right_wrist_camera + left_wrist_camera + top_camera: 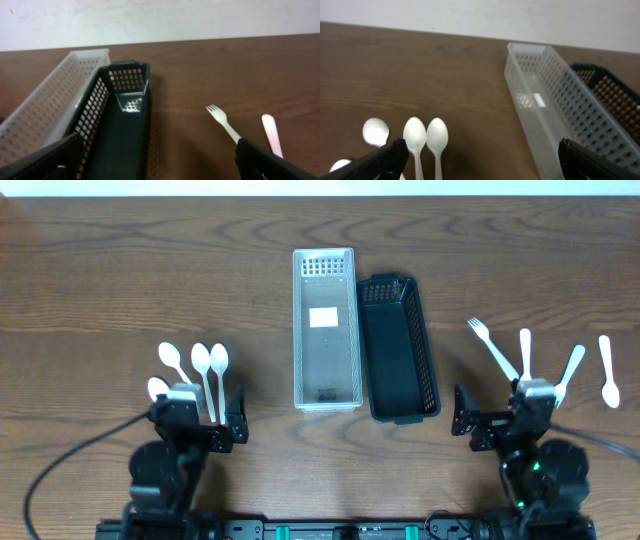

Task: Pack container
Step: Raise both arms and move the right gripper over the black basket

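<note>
OVERHEAD
- Table (pixel 120 270): dark wood grain
- Clear basket (pixel 326 330): centre of table, long, nothing inside but a pale label on its floor
- Black basket (pixel 398 348): touching the clear basket's right side, parallel to it, nothing inside
- Spoons (pixel 200 365): four, white, near the left gripper (pixel 200 422), whose jaws stand wide apart and hold nothing
- Fork (pixel 492 348): white, tines away from the robot, beside three other white utensils (pixel 609 370) ahead of the right gripper (pixel 505 420), which is spread wide and holds nothing

LEFT WRIST
- Left fingertips (pixel 380 160): at the two bottom corners, well apart, nothing between them
- Three spoon bowls lie just ahead, a fourth is cut off at the lower left edge
- Clear basket to the right, with the black basket behind it

RIGHT WRIST
- Right fingertips (pixel 275 162): at the bottom corners, well apart
- Black basket ahead on the left, with the clear basket beyond it
- Fork and one flat handle (pixel 271 132) on the right
</note>
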